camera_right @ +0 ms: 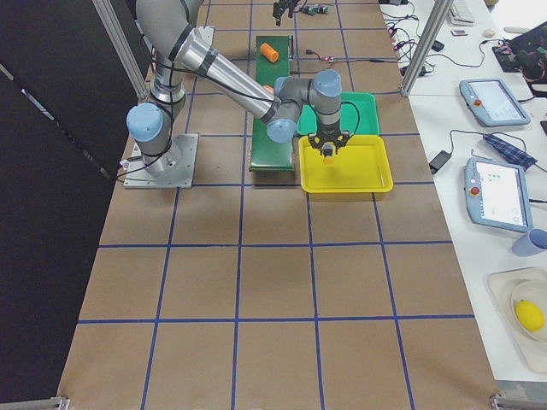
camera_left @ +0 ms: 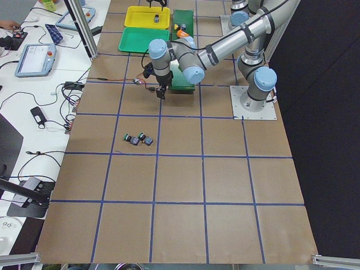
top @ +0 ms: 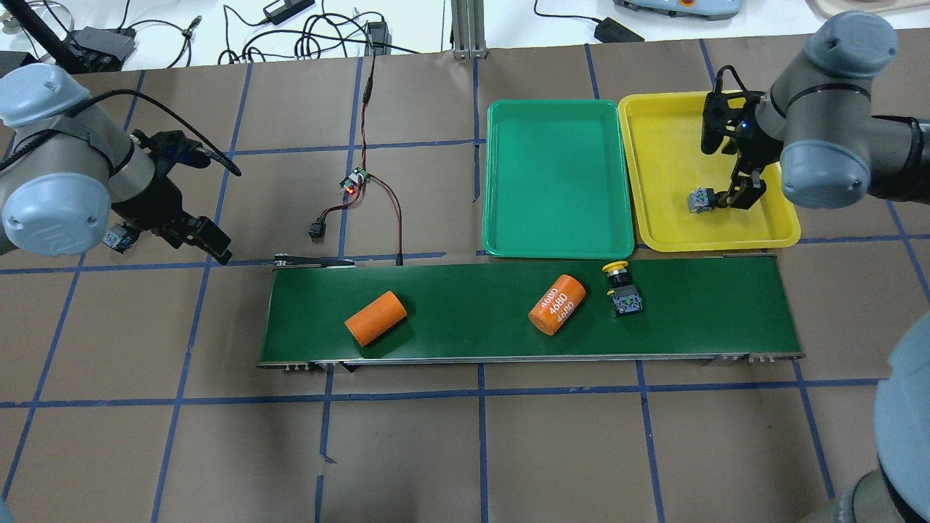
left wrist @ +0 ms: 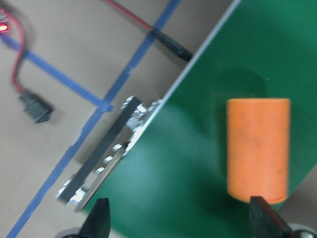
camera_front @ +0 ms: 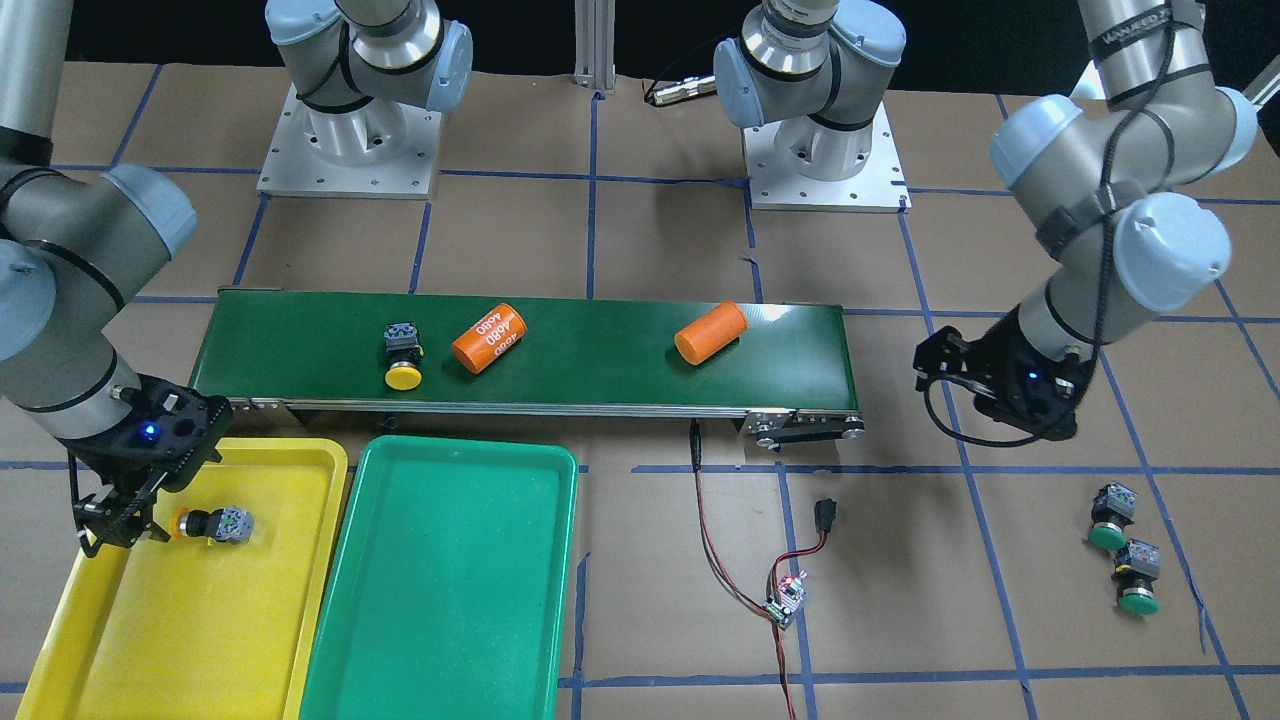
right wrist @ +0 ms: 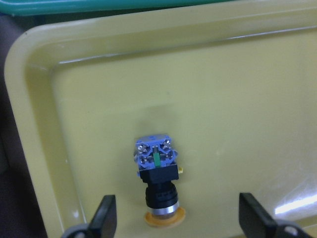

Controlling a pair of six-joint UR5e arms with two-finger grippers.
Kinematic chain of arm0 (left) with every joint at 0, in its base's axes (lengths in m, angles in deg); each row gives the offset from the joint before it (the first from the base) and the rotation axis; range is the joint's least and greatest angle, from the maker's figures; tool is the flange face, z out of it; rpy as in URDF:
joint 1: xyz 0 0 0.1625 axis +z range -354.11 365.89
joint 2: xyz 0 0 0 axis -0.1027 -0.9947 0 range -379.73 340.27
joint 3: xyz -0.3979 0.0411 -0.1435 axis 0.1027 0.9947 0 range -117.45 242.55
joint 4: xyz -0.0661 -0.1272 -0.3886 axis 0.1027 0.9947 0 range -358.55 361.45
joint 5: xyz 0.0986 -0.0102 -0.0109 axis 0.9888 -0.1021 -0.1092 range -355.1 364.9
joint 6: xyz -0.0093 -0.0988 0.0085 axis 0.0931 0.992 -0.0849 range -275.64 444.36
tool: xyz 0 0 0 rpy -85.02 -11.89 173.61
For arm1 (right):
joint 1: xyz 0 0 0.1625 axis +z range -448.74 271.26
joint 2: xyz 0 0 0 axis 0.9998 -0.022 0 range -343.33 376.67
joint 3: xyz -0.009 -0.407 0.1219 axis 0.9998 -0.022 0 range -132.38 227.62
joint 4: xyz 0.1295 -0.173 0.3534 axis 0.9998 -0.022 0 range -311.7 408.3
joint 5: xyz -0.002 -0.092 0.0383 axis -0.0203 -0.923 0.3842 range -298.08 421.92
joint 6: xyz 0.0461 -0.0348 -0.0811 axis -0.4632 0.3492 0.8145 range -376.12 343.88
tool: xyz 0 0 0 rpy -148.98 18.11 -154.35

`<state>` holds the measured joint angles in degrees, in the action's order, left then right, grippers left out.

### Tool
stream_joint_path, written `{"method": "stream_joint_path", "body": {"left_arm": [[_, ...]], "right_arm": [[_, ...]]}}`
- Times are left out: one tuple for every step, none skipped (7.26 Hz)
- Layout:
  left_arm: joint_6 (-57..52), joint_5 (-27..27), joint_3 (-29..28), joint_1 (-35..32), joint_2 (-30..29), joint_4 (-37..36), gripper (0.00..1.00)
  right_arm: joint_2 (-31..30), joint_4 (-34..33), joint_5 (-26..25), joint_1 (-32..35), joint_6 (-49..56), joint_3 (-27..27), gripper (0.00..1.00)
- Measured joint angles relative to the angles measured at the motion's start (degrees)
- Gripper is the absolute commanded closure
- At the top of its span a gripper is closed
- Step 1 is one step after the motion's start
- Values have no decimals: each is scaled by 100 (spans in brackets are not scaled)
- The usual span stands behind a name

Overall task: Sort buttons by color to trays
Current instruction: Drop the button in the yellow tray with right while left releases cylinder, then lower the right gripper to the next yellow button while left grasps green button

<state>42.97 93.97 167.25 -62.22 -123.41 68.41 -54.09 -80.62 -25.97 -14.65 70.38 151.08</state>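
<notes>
One yellow-capped button (camera_front: 215, 523) lies on its side in the yellow tray (camera_front: 290, 560). My right gripper (camera_front: 125, 530) hangs open just above it, and the wrist view shows the button (right wrist: 157, 183) between the spread fingertips (right wrist: 102, 218), not gripped. A second yellow-capped button (camera_front: 403, 355) lies on the conveyor. Two green-capped buttons (camera_front: 1110, 515) (camera_front: 1137, 575) sit on the table near my left arm. My left gripper (camera_front: 935, 362) is open and empty beside the conveyor's end. The green tray (camera_front: 450, 580) holds nothing.
The dark-green conveyor belt (camera_front: 600, 350) carries two orange cylinders (camera_front: 488, 338) (camera_front: 710, 332); one shows at the right of the left wrist view (left wrist: 257, 148). A small circuit board with red and black wires (camera_front: 785, 597) lies on the table between the trays and the green buttons.
</notes>
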Motion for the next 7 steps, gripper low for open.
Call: {"method": "stream_joint_path", "body": {"left_arm": [[19,91,-439,203,-371,-3,0],[-42,254,-857,357,-767,-8,0],[-217,365,-1204,476,-1161,-36,0],[-393,413,-1449,576,-1483,-76,0],[-499,434,-1568,698,-1676,-94,0],[-579,441,-1617,827,-1774,-103,0],[-623,446,-1666,906,-1855,-117,0]], "right_arm": [[-278,569,0,8,-1079,49,0],[-560,1026,-10,16,-2144,163,0],[-833,1238,-20,24,-2957,357,0],[-1179,1306,-7,30,-3643,672,0],[-1603,1305,10,36,-4318,1113,0],[-1993,1256,19,40,-5012,1570,0],[-2248,1188,27,53,-5597,1901,0]]}}
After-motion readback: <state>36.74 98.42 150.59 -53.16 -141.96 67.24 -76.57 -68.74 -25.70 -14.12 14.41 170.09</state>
